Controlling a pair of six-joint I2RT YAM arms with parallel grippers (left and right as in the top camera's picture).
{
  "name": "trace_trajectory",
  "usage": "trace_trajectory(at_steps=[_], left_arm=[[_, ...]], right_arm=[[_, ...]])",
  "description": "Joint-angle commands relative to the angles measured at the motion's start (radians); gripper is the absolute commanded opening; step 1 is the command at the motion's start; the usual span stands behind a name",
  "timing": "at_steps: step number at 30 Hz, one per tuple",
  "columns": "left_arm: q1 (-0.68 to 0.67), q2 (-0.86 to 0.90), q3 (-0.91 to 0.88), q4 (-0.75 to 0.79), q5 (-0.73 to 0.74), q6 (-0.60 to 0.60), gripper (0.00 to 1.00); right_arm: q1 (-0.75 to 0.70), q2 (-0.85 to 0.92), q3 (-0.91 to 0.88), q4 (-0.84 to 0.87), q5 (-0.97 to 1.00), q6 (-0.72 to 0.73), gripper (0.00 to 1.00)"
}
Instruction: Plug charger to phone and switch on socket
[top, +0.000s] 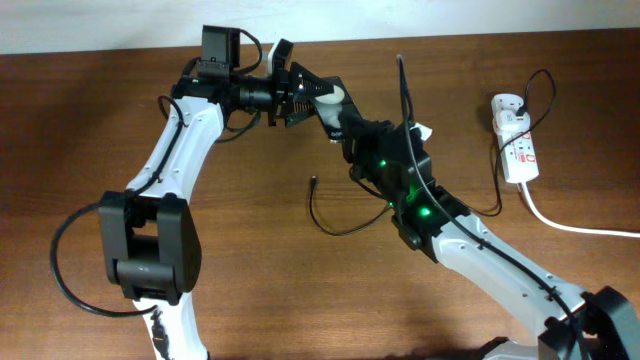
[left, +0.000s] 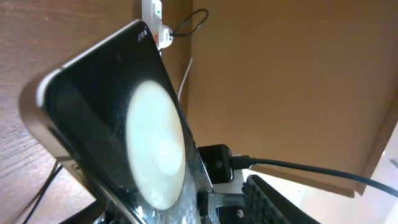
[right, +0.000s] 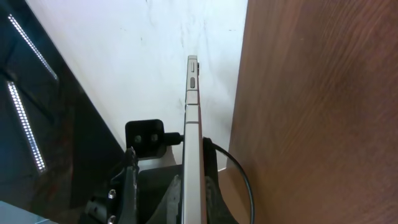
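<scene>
The phone (right: 193, 118) stands edge-on, my right gripper (right: 191, 190) clamped on it, at the table's (top: 80, 120) 12 o'clock; I can't read its lettering. My left gripper (top: 310, 92) is at its 9 o'clock, grip unclear. The charger (top: 330, 225) tip lies at 6 o'clock. The socket (top: 515, 140) is at 3 o'clock, red print unreadable.

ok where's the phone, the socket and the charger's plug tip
phone (right: 192, 118): right wrist view, its thin side edge
socket (top: 516, 140): overhead view, middle of the white strip
charger (top: 314, 182): overhead view, its free plug tip
</scene>
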Motion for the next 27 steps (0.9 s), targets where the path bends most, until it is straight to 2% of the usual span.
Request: trace_trajectory(at_steps=[1,5,10,15,19,24,27], left_arm=[[-0.009,0.003,-0.001,0.01,0.017,-0.006,0.51],[-0.009,0.003,-0.001,0.01,0.017,-0.014,0.42],[-0.01,0.003,-0.001,0.009,0.021,-0.169,0.27],[-0.018,0.003,-0.001,0.009,0.021,-0.293,0.27],[-0.038,0.003,-0.001,0.009,0.021,-0.326,0.26],[-0.044,0.003,-0.001,0.009,0.021,-0.327,0.09],[-0.044,0.003,-0.001,0.009,0.021,-0.327,0.07]], right_arm=[[0.016,0.011,0.014,0.006,-0.003,0.01,0.04],[0.017,0.011,0.014,0.006,-0.003,0.009,0.04],[0.017,0.011,0.014,0.011,-0.003,0.009,0.04],[0.017,0.011,0.014,0.036,-0.003,0.009,0.04],[0.017,0.011,0.014,0.036,-0.003,0.009,0.04],[0.017,0.011,0.014,0.035,-0.003,0.009,0.04],[0.017,0.011,0.014,0.035,-0.004,0.009,0.04]])
